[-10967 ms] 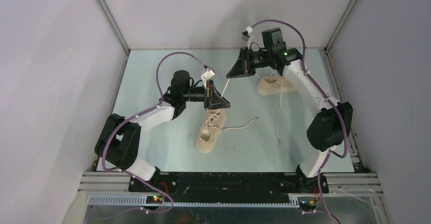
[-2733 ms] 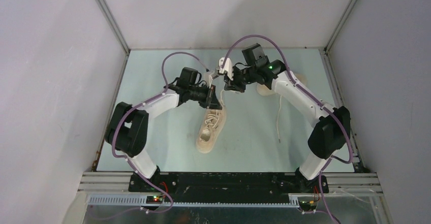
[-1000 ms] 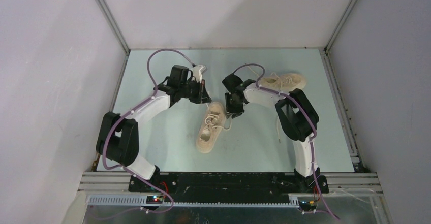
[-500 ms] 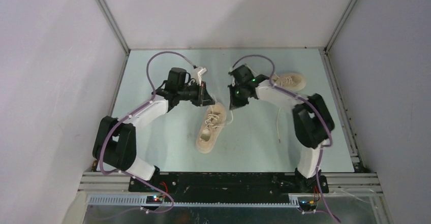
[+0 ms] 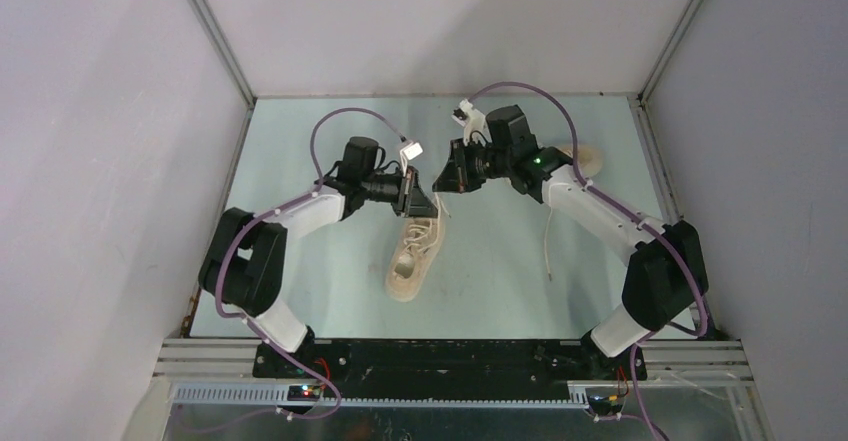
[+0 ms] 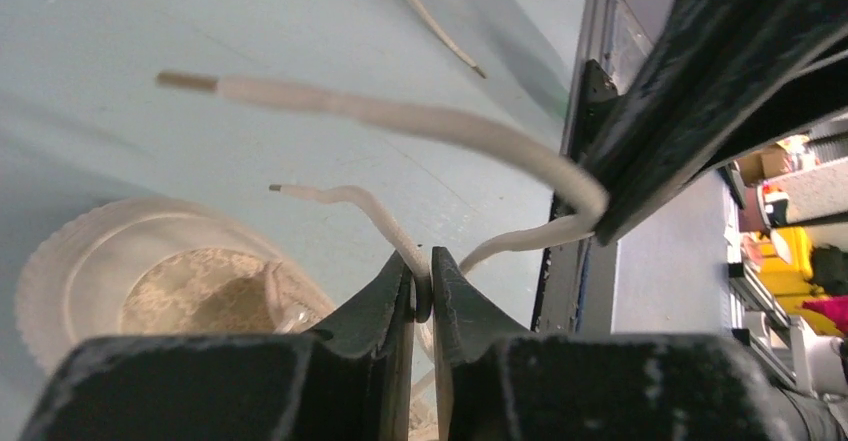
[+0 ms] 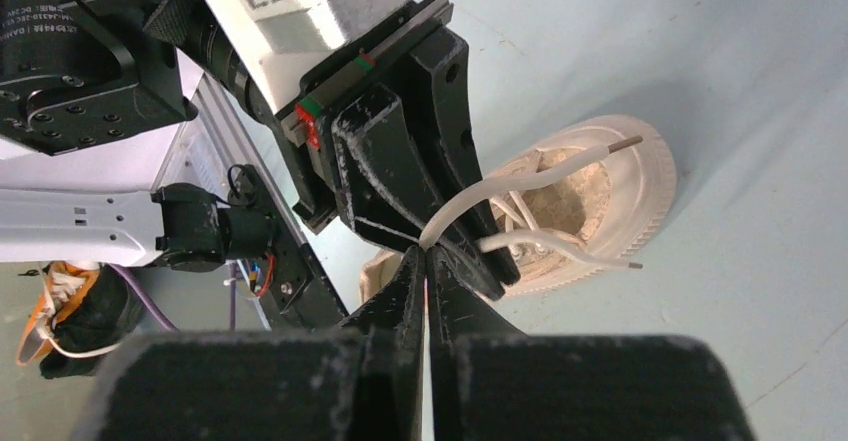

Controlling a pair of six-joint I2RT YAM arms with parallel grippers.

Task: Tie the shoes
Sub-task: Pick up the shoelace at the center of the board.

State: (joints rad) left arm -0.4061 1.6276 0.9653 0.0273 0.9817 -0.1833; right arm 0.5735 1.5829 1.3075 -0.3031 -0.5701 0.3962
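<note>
The near shoe (image 5: 410,259) lies mid-table with its heel toward me, and its opening also shows in the left wrist view (image 6: 150,281) and the right wrist view (image 7: 590,211). My left gripper (image 5: 434,209) hovers over its far end, shut on one lace end (image 6: 345,199) at the fingertips (image 6: 422,286). My right gripper (image 5: 440,183) meets it tip to tip, its jaws (image 7: 426,253) shut on the other lace end (image 7: 520,176). The right arm mostly hides the far shoe (image 5: 585,161).
The far shoe's loose lace (image 5: 548,241) trails toward me on the pale table (image 5: 320,261). Grey walls enclose the left, back and right. The black base rail (image 5: 450,356) runs along the near edge.
The right arm unfolded and rose from beside the near shoe, its jaws closing on a lace end. The left gripper moved right and nearer, meeting the right gripper above the shoe.
</note>
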